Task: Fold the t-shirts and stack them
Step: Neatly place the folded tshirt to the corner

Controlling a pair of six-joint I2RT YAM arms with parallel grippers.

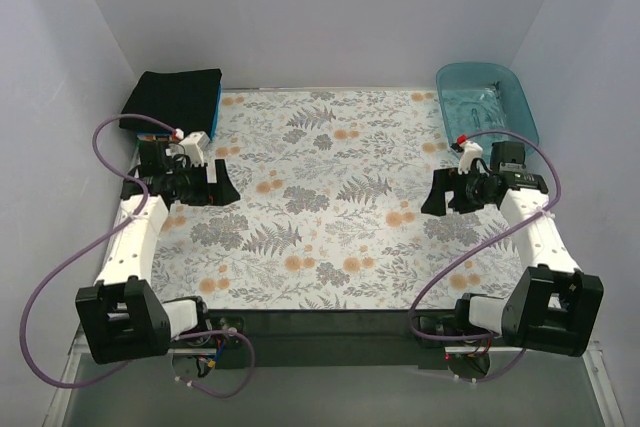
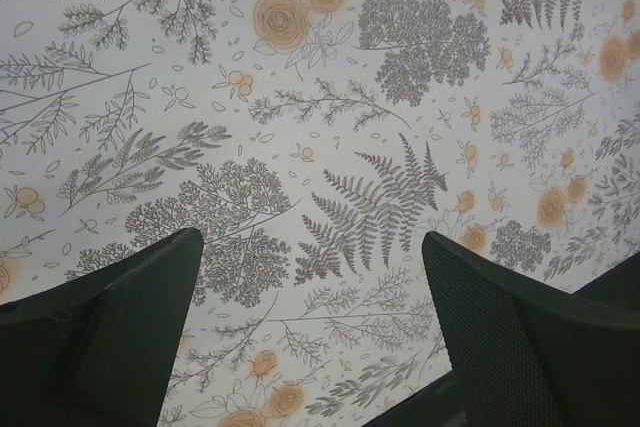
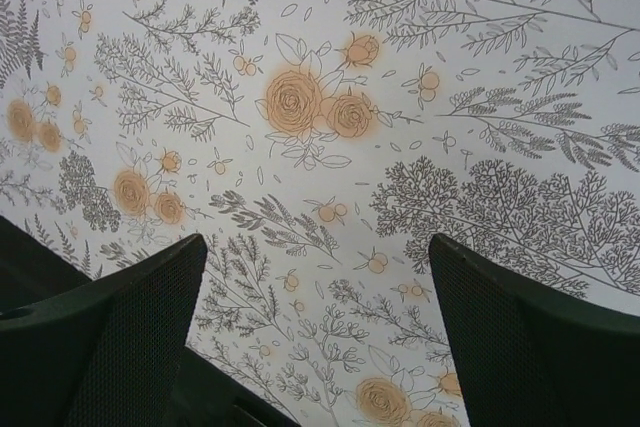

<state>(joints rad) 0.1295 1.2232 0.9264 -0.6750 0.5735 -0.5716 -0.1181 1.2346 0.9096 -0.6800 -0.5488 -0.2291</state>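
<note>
**While both grippers hang empty, the t-shirts (image 1: 172,97) sit stacked in the table's far left corner**

Where the arms reach in from the near edge, the left gripper (image 1: 212,190) hangs over the floral tablecloth (image 1: 330,237) close to the left edge. Its fingers (image 2: 110,337) are spread wide with only printed cloth between them. The right gripper (image 1: 447,194) mirrors it near the right edge, jaws equally wide and holding nothing.

Farther back, the folded stack lies flat with the black shirt on top. A blue one (image 1: 215,107) shows as a strip along its right side. The long axis seems to run roughly along the far edge; which way the collars point cannot be told. A teal tub (image 1: 522,97) occupies the far right corner.
</note>
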